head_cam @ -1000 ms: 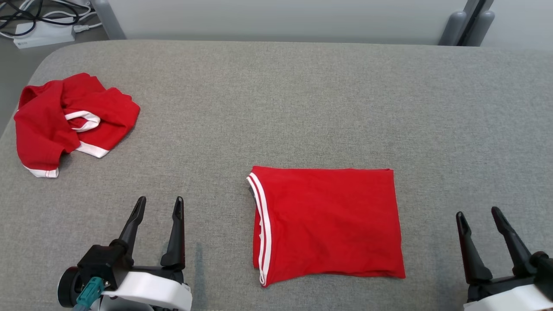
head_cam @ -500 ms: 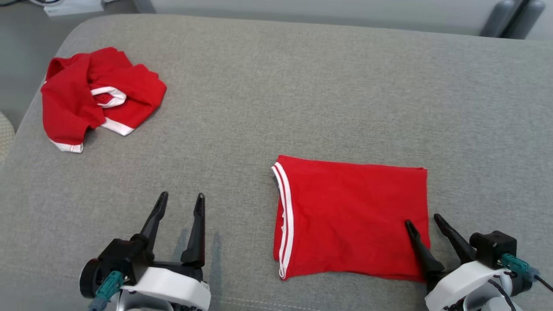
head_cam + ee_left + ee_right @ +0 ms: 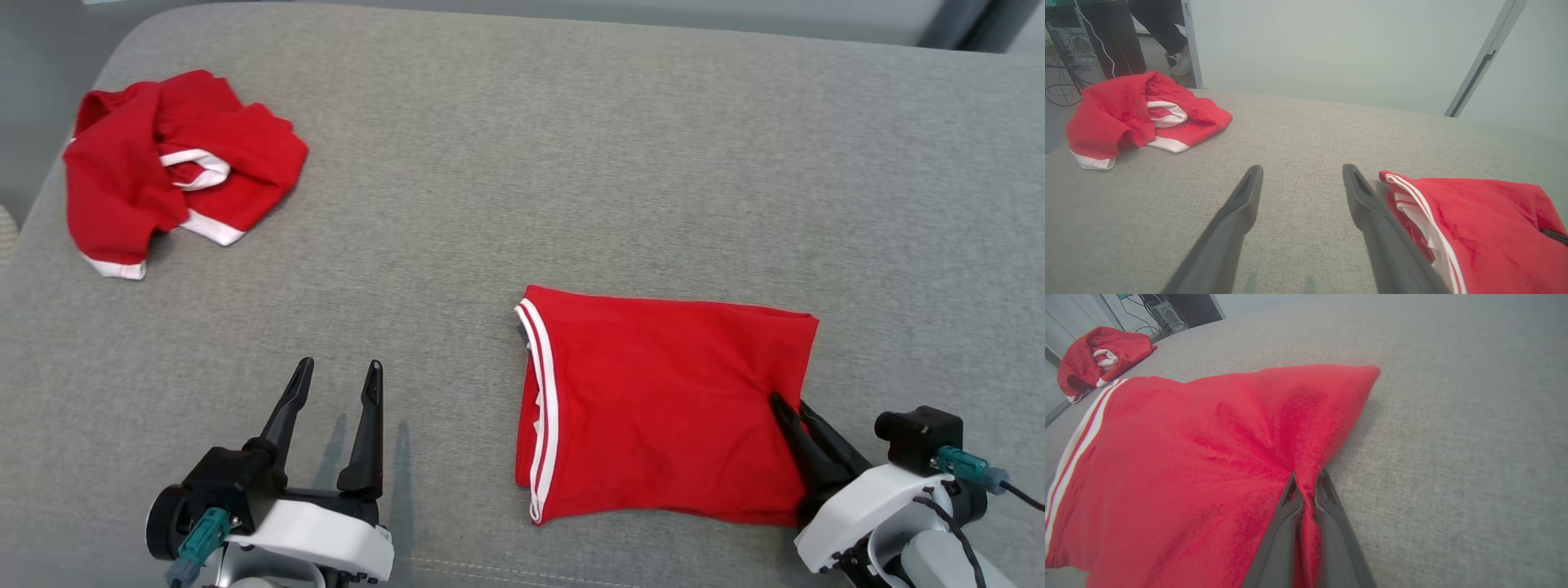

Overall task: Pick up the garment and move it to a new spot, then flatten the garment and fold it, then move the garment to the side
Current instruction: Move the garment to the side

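Count: two red garments with white trim; two grippers of mine.
Crumpled red garment [image 3: 175, 167]: far left of the grey padded surface [image 3: 522, 163], a bunched heap with white bands showing.
My left gripper [image 3: 340, 365]: fingers spread wide and holding nothing. It is over bare surface between the two garments, near the folded one's striped edge.
Folded red garment [image 3: 653, 400]: right of centre, a flat rectangle with two white stripes down its left edge.
My right gripper [image 3: 789, 402]: fingers pinched together on the folded garment's right edge, and creases fan out from the tips.
Beyond the heap: a person's shoe [image 3: 1182, 63], a computer tower [image 3: 1079, 45] and floor cables.
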Robot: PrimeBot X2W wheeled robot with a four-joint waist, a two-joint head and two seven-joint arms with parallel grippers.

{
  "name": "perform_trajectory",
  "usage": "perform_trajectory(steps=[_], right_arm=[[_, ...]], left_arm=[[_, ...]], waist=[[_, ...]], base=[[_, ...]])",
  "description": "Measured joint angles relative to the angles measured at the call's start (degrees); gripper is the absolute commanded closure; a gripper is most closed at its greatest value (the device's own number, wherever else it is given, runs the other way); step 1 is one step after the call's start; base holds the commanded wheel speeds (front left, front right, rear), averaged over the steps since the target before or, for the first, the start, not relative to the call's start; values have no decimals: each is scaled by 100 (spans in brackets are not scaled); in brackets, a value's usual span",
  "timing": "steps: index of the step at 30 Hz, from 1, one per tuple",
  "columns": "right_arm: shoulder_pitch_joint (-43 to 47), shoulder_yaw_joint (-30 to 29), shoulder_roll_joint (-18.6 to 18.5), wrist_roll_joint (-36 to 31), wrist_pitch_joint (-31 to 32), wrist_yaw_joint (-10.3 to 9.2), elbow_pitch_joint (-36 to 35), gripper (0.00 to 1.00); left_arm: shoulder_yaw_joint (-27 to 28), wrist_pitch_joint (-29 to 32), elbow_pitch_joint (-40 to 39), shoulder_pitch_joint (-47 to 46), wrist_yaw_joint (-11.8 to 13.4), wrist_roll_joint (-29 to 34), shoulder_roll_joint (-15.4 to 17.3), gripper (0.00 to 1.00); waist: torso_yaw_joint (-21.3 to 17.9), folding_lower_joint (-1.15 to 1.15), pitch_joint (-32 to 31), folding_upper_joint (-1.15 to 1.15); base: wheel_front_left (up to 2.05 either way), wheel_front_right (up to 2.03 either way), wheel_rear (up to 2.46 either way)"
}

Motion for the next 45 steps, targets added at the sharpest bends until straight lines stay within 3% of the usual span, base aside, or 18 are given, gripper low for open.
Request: perform_trajectory(steps=[7, 16, 23, 32, 41, 42, 43, 45], right_arm=[[-48, -266, -54, -154, -1, 1, -101, 100], [-136, -813, -183, -487, -1, 0, -196, 100], [-1241, -838, -499, -609, -3, 0, 365, 100], [-2558, -1006, -751, -750, -8, 0, 1463, 100], [-3171, -1901, -1010, -957, -10, 1, 2339, 98], [-3186, -1944, -987, -961, -9, 0, 2448, 56], [-3184, -2056, -956, -968, -9, 1, 2488, 0], [-3203, -2264, -938, -1156, -9, 0, 2531, 0]], left_arm=[[-96, 93, -47, -112, -59, 87, 93, 0], [-276, 467, -281, -364, -109, 302, 298, 0], [-364, 826, -601, -628, -108, 461, 573, 0], [-400, 1157, -968, -944, -101, 710, 798, 0], [-409, 1248, -1179, -1271, -101, 813, 849, 0], [-408, 1247, -1182, -1289, -101, 823, 865, 0], [-412, 1248, -1181, -1295, -101, 840, 878, 0], [-421, 1261, -1182, -1311, -101, 847, 893, 0]], waist=[[-508, 0, 33, 0], [-1592, 0, 94, 0], [-2323, 0, 336, 0], [-2448, 0, 1081, 0], [-2246, 0, 1844, 0], [-2225, 0, 1897, 0], [-2206, 0, 1939, 0], [-2162, 0, 1988, 0]], base=[[0, 0, 0], [0, 0, 0], [0, 0, 0], [0, 0, 0], [0, 0, 0], [0, 0, 0], [0, 0, 0], [0, 0, 0]])
